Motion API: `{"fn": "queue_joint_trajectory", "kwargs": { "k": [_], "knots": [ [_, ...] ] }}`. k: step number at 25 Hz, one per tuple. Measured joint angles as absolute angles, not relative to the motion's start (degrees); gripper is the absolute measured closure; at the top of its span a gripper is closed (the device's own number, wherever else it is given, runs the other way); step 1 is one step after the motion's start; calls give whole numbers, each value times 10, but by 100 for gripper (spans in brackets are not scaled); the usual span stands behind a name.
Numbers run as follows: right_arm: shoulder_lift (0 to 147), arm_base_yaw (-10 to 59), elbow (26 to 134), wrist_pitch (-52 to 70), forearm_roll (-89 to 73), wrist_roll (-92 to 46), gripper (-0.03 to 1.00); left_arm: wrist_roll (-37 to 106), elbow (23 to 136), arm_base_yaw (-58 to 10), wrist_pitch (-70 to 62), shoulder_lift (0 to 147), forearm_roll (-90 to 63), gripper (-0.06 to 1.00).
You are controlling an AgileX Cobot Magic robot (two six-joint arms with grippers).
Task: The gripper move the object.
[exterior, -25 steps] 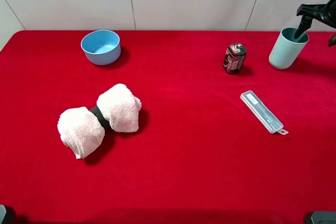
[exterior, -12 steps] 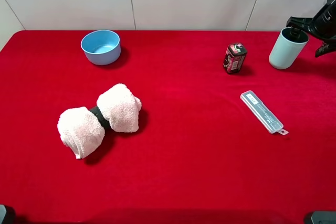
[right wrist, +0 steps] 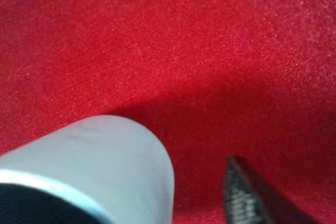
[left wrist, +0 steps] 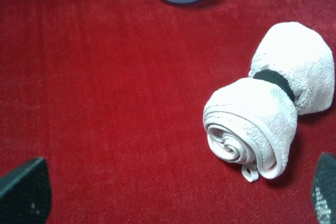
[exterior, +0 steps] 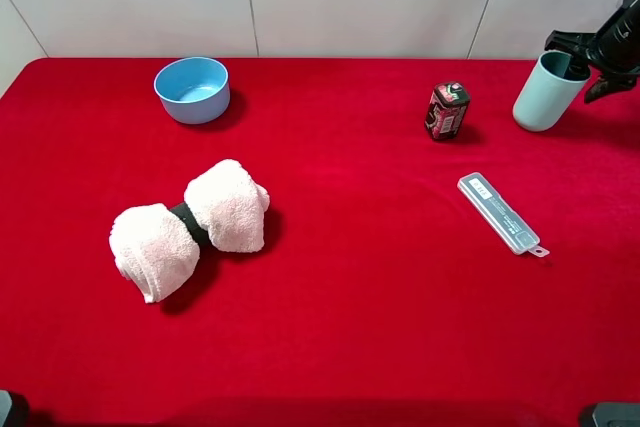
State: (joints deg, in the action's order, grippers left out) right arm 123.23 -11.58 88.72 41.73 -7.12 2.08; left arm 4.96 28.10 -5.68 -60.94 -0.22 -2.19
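The pale teal-green tumbler [exterior: 546,93] stands at the far right back of the red table, leaning slightly. My right gripper [exterior: 591,73] is at its rim: one dark finger is over the mouth, the other outside on the right. In the right wrist view the tumbler [right wrist: 100,166] fills the near corner. One finger [right wrist: 244,195] stands apart from its wall with red cloth showing between them, and the other finger is hidden. My left gripper [left wrist: 173,195] is open and empty, hovering near the rolled towel [left wrist: 268,114].
A low light-blue bowl [exterior: 192,89] sits at the back left. A pink rolled towel with a black band [exterior: 190,227] lies left of centre. A small dark red can [exterior: 446,111] and a clear flat case [exterior: 503,213] lie left of the tumbler.
The right gripper has swung from dipping one finger into the tumbler to straddling its rim a little lower down. The tumbler rocked slightly and stays in place. The left arm is still.
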Motion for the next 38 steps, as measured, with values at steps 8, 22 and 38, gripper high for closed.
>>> {"fn": "queue_joint_trajectory", "kwargs": {
  "k": [8,22,38],
  "knots": [
    [1232,-116,887,420,-85,21,93,50,281,-57,-609,-2,-22,-4],
    [1232,-116,887,424,-85,21,94,50,281,-57,-609,-2,-22,-4],
    [1143,-116,889,511,-87,21,94,50,281,-57,-609,-2,-22,-4]
  ]
}}
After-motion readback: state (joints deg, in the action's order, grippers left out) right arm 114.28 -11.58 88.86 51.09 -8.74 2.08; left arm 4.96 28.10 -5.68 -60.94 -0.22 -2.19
